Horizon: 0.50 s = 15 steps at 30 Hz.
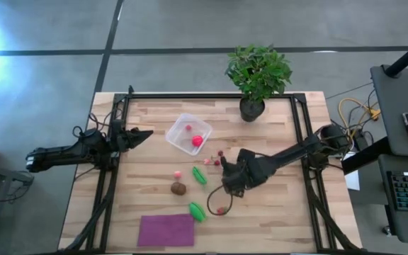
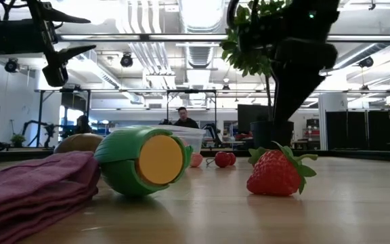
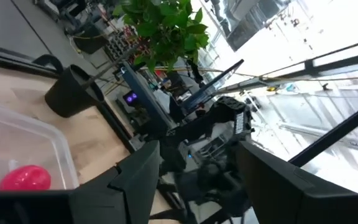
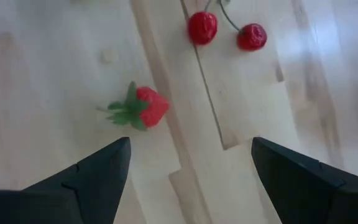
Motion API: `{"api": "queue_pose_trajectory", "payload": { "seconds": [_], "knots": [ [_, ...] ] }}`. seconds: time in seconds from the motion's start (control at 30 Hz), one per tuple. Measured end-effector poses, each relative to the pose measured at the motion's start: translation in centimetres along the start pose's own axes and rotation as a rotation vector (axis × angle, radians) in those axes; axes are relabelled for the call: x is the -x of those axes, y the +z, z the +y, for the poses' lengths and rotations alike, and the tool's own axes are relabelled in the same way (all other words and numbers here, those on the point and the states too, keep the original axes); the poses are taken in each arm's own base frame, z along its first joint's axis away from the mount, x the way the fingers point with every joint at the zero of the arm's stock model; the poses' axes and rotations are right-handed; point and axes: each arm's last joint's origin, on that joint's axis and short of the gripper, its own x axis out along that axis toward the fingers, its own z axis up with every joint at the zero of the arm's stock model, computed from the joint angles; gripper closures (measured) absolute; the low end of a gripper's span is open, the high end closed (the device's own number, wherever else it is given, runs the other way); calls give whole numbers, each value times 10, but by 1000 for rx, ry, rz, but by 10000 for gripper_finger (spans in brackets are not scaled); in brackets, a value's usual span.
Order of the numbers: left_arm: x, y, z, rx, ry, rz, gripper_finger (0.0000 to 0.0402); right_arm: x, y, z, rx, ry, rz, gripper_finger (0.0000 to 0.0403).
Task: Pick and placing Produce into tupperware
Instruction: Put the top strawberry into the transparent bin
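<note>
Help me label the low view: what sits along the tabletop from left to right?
Folded purple cloth → green toy vegetable with a yellow-orange end → pair of small red cherries → red toy strawberry with green leaves.

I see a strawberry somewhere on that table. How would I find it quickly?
Start at the leafy potted plant on the wooden table's far edge and come toward the near edge. A small red toy strawberry lies near the right gripper, right of a bright green piece; it has a green leafy cap.

Surface (image 1: 275,219): pale wood planks. Tupperware (image 1: 179,127): clear, with a pink-red ball (image 1: 197,140) inside. Two green pieces (image 1: 200,175) (image 1: 196,211), yellow end face. Red strawberries (image 4: 143,107), green caps; red cherries (image 4: 202,27). Brown oval (image 1: 178,188). Purple cloth (image 1: 166,230).
</note>
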Motion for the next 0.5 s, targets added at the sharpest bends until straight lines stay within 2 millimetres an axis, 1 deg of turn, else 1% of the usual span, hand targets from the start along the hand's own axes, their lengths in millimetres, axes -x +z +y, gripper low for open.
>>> {"api": "queue_pose_trajectory", "payload": {
  "seconds": [0.1, 0.23, 0.33, 0.4, 0.5],
  "knots": [
    [0, 0, 0, 28, 1, 0, 201, -4, -2, -2, 4, 26, 29, 76],
    [0, 0, 0, 20, 0, 3, 201, -8, -14, 6, 231, -47, -12, 76],
    [-1, -1, 2, 19, 11, 11, 201, -15, -21, 9, 403, -50, -10, 76],
    [-1, -1, 1, 19, 9, 9, 201, -22, -25, 7, 469, -57, -2, 76],
    [-1, -1, 2, 19, 12, 9, 201, -27, -26, 9, 484, -4, -5, 76]
  ]
}}
